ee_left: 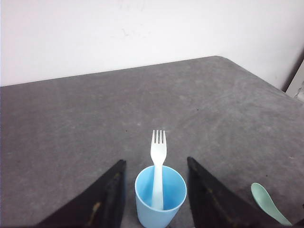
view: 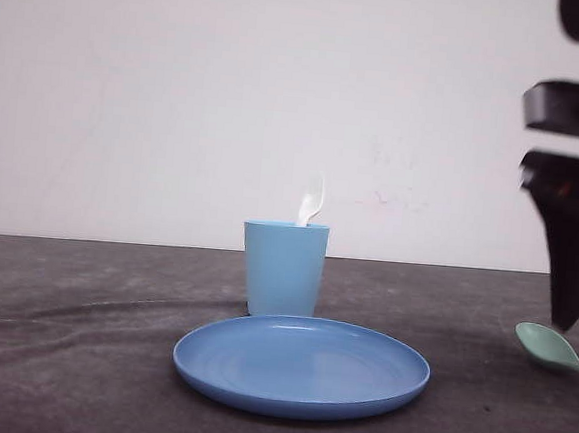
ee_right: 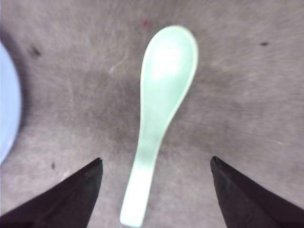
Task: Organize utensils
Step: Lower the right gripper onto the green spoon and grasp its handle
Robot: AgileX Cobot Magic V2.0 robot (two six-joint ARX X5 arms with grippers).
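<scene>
Behind the dark grey desk [view: 58, 359] rises a plain white wall [view: 178, 97]. On the desk, near the front edge in the front view, lies a round blue plate [view: 301, 365], and just behind it stands a light blue cup [view: 283, 268].

A white fork [ee_left: 158, 156] stands in the cup, handle down, leaning against the rim with its four tines pointing up above it. From the front, only its pale top shows over the cup's rim, blurred.

A mint-green spoon [ee_right: 160, 109] lies flat on the desk, well to the right of the plate; its bowl shows at the right edge of the front view. In the right wrist view it lies bowl up, the handle pointing back between the fingers.

The left pincer [ee_left: 154, 190] hangs above the cup, its two dark fingers [ee_left: 102, 204] spread wide, one on either side of the cup, gripping nothing. No contact with the cup is visible.

The right pincer [ee_right: 156, 190] hovers over the spoon with its fingers spread wide apart, the spoon's handle lying between them untouched. In the front view, the dark body of the right arm [view: 572, 199] hangs above the spoon at the right edge.
</scene>
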